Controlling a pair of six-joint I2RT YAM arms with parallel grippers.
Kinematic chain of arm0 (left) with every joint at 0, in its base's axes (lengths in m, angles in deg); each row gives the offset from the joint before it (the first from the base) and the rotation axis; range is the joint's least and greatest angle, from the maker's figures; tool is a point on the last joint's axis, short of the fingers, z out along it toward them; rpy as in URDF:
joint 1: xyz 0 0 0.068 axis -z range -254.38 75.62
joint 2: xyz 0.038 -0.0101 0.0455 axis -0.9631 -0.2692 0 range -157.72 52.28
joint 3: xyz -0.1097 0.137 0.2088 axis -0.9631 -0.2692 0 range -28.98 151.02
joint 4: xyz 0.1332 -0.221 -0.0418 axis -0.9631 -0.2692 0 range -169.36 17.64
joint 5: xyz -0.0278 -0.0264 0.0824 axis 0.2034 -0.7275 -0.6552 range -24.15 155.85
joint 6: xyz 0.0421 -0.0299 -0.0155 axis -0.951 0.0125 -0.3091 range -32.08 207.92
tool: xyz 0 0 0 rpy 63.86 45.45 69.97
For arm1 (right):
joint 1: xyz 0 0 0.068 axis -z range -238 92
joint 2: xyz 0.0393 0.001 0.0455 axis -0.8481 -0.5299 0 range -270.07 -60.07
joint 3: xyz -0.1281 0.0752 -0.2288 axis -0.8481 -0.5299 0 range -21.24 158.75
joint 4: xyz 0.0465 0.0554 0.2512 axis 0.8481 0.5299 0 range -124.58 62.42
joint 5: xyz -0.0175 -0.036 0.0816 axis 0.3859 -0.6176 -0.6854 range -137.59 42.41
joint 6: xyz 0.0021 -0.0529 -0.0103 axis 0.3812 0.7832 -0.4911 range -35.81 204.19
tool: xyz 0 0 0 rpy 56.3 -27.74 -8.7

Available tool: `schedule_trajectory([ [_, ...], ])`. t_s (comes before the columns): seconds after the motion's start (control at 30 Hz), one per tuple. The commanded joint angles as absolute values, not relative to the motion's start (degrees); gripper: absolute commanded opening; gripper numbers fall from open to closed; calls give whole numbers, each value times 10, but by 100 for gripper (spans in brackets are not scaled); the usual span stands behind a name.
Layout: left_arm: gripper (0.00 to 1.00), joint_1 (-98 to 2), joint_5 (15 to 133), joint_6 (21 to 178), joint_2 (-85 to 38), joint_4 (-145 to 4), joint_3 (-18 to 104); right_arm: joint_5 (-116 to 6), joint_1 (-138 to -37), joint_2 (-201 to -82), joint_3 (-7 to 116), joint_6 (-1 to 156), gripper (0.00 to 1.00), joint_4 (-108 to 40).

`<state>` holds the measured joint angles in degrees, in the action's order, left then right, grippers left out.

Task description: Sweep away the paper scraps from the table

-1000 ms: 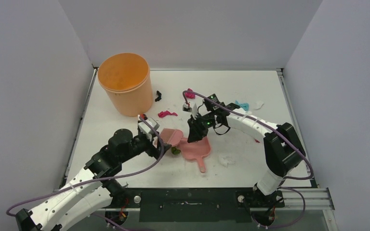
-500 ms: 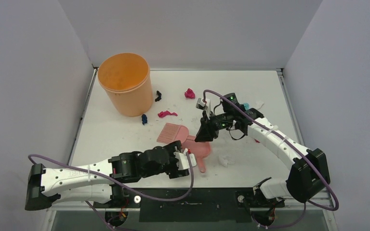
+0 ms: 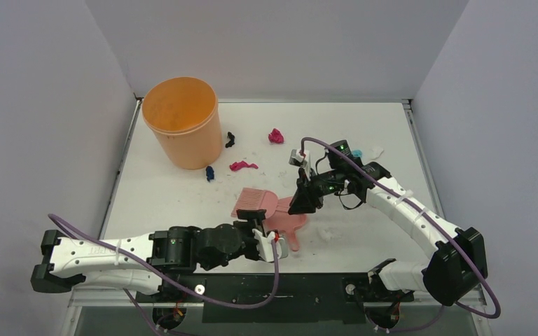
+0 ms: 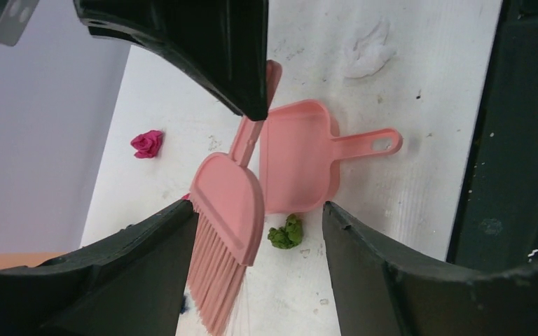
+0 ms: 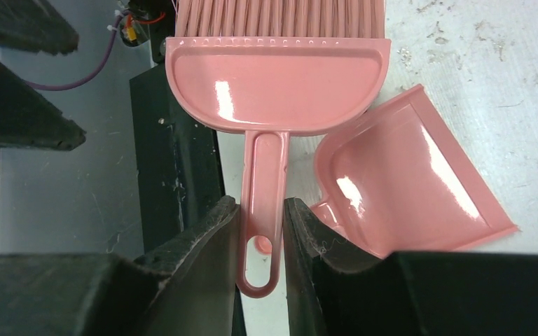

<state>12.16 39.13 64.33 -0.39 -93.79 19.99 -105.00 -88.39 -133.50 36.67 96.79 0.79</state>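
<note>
Sweep step in hand, dustpan [image 4: 298,157] empty so far. Right end effector [image 5: 260,210] clamped on brush [image 5: 277,84] handle, brush held up well above bench and dustpan. Left end effector [image 4: 258,207] open, holding nothing, raised near the brush. Green scrap [image 4: 286,233] on bench just off dustpan mouth. Magenta scraps [image 3: 275,136], black and blue ones farther back; teal and white to the right. Next, likely: close left on brush, steady it, then brush green scrap in. Needs lip flat on bench.
</note>
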Motion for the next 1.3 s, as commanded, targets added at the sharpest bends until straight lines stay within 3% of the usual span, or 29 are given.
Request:
schedule_trajectory([
  [0.0, 64, 124, 361, 614, -9, -967, 225, -1117, -877, -1310, 363, 956, 5, -14],
  [0.27, 54, 125, 315, 586, -52, -947, 217, -1191, -869, -1311, 351, 920, 5, -30],
  [0.43, 40, 126, 262, 553, -51, -898, 193, -1198, -868, -1309, 348, 917, 5, -33],
  [0.57, 36, 124, 253, 532, -51, -878, 174, -1209, -867, -1308, 341, 910, 5, -41],
  [0.73, 15, 111, 279, 535, -59, -869, 171, -1208, -866, -1309, 337, 900, 5, -52],
  [0.8, 0, 106, 290, 545, -62, -870, 173, -1201, -866, -1307, 333, 896, 5, -56],
  [0.87, 0, 102, 295, 555, -59, -866, 167, -1179, -863, -1300, 328, 874, 5, -72],
  [0.9, 0, 99, 303, 561, -55, -866, 163, -1166, -861, -1295, 328, 866, 15, -77],
  [0.93, 0, 95, 311, 576, -47, -866, 159, -1153, -857, -1294, 332, 873, 42, -67],
  [0.97, 0, 89, 326, 586, -40, -868, 155, -1143, -854, -1294, 343, 896, 62, -47],
  [1.0, 0, 82, 344, 606, -29, -872, 152, -1132, -854, -1301, 364, 938, 73, -5],
  [1.13, 0, 20, 474, 715, 39, -878, 130, -1097, -849, -1355, 512, 1167, 88, 273],
  [1.27, 0, -44, 619, 792, 83, -853, 88, -1112, -838, -1329, 531, 1212, 94, 290],
])
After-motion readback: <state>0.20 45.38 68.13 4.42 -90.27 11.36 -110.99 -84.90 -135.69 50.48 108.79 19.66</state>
